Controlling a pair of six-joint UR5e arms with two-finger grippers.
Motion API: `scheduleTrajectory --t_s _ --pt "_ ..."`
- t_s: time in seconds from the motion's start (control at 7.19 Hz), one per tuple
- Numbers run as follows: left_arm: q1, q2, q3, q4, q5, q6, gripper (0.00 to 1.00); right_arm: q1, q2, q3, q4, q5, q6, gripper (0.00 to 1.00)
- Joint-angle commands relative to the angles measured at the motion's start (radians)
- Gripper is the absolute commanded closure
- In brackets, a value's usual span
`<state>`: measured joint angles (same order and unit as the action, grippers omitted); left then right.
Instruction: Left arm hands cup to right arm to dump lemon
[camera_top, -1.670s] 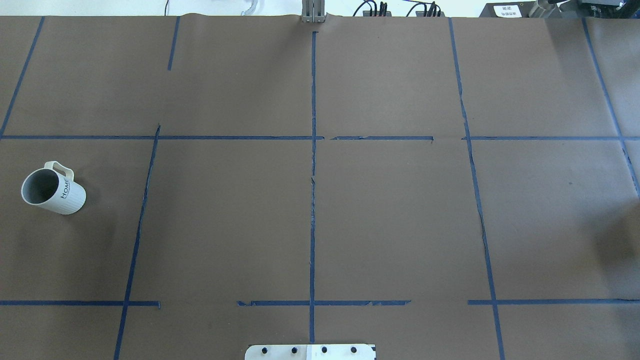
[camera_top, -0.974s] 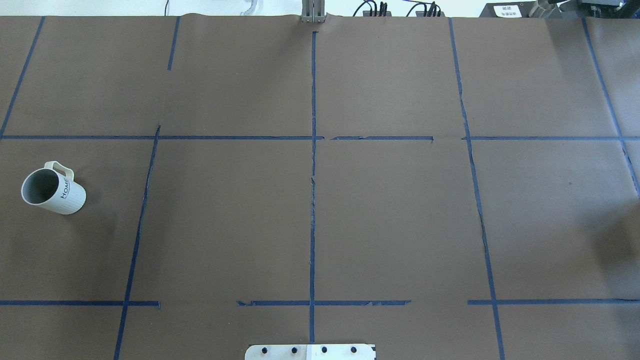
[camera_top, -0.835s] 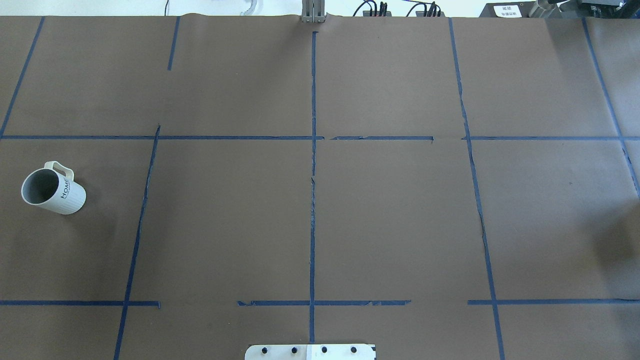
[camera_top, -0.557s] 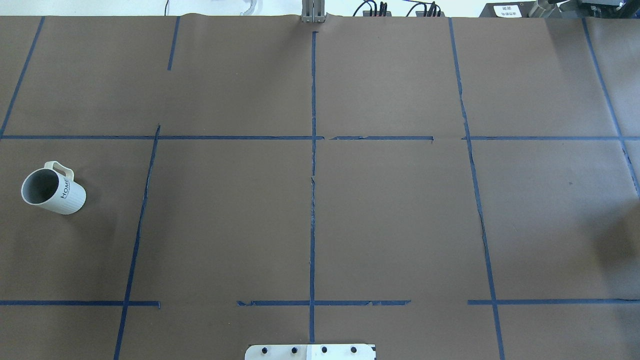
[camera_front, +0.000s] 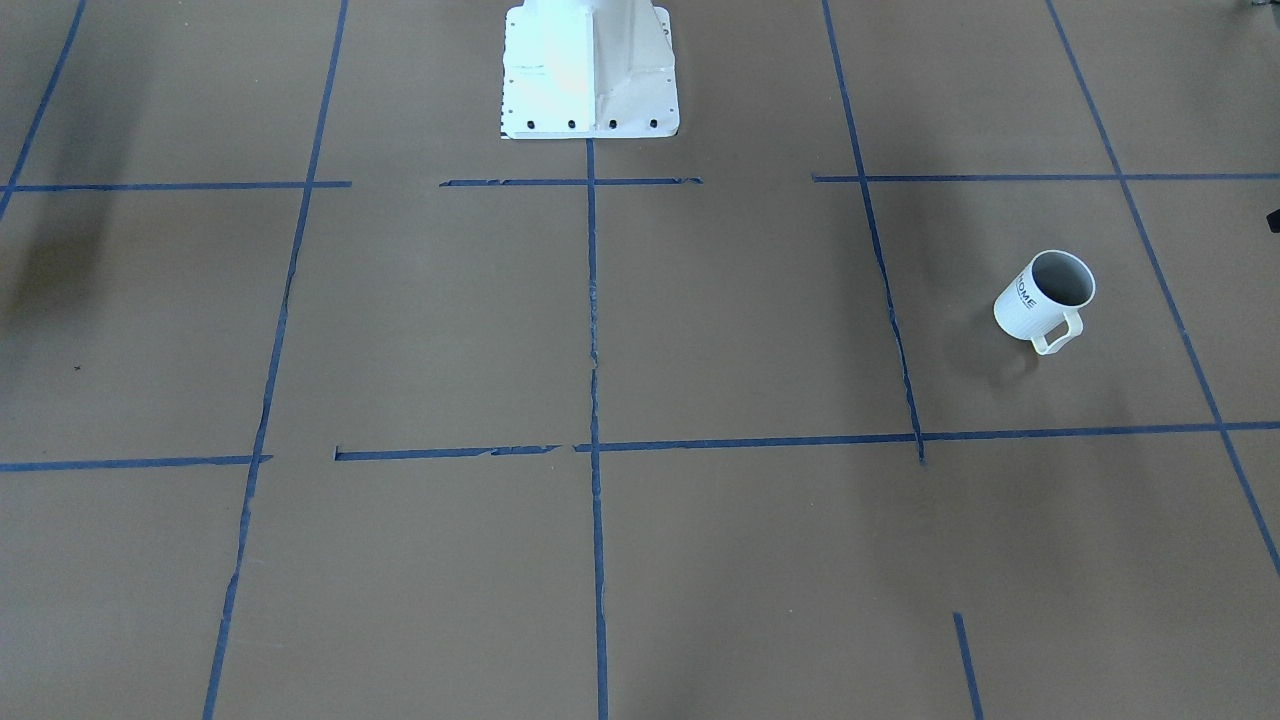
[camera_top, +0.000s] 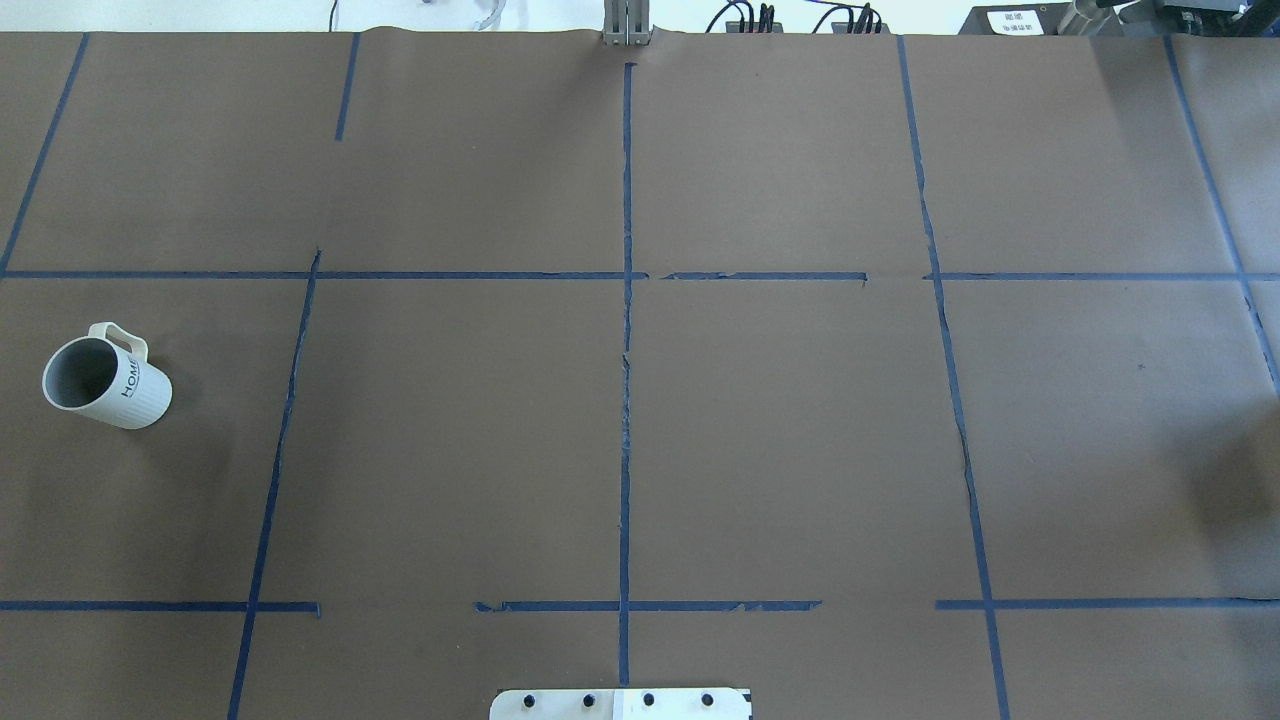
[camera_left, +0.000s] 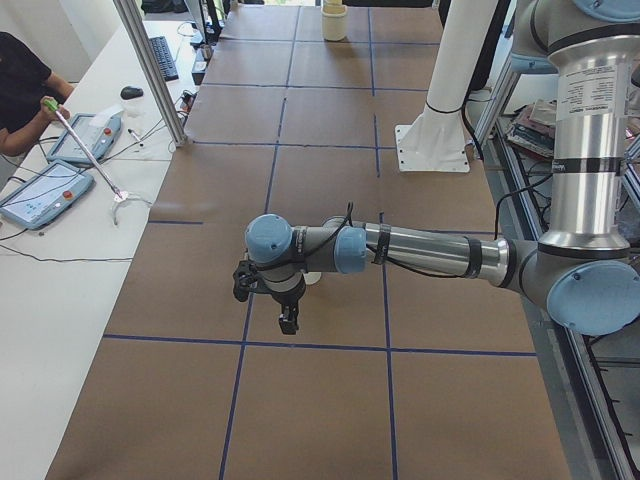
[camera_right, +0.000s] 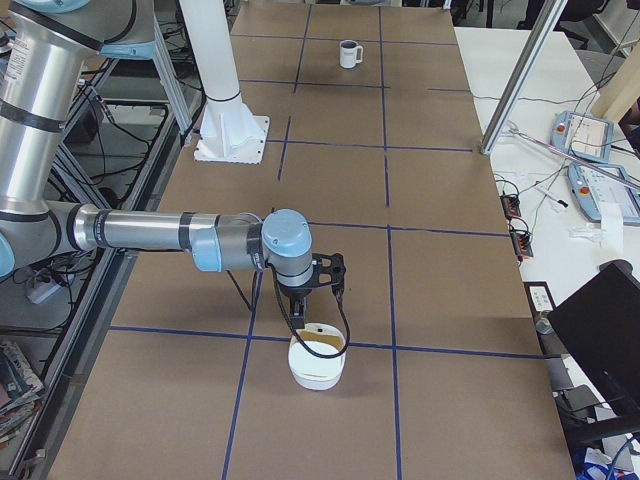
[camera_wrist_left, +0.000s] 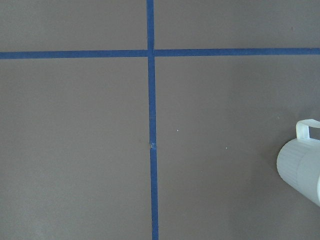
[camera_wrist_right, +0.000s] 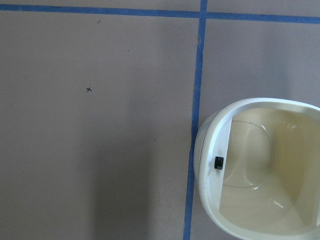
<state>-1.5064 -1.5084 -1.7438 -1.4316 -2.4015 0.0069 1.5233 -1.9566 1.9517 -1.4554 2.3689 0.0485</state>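
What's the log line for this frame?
cup: upright on table, ungrasped | lemon: not seen | left gripper: clear of cup | right gripper: by bin

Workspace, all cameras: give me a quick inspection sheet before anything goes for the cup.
Surface: brown-covered table with a blue tape grid, ragged in places.
Job's things: cup upright on the robot's left side, untouched, handle facing away from the robot; lemon not seen in any view.
Clutter: white container by the right gripper, over a tape line; looks empty in the right wrist view.
Grippers: left gripper and right gripper show only in side views; both are open.
Cables: black cable looped at the right wrist; plugs at the table's far edge.
Surroundings: operator and teach pendants at a side bench.
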Motion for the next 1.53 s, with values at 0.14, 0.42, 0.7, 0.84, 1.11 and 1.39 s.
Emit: scheduleTrajectory --t_s 0.14,0.42,0.7,0.84,1.11,1.39 --pt "0.107 -0.001 0.016 -0.129 -0.030 -0.004 0.00 -0.015 0.001 0.000 0.016 0.012 -0.006 0.00" --pt "0.173 -0.003 0.018 -0.246 -0.027 -0.165 0.00 -0.018 0.001 -0.002 0.020 0.018 -0.010 0.00" --pt "0.271 -0.012 0.020 -0.360 -0.019 -0.331 0.00 -0.020 0.001 0.001 0.021 0.052 -0.042 0.00" --pt "0.320 -0.012 0.030 -0.410 -0.015 -0.376 0.00 -0.020 0.001 0.003 0.023 0.050 -0.047 0.00" --pt "0.398 -0.016 0.036 -0.459 -0.008 -0.471 0.00 -0.022 -0.001 0.003 0.020 0.082 -0.045 0.00" --pt "0.429 -0.016 0.072 -0.513 0.086 -0.499 0.00 -0.020 -0.008 0.000 0.023 0.107 -0.045 0.00"
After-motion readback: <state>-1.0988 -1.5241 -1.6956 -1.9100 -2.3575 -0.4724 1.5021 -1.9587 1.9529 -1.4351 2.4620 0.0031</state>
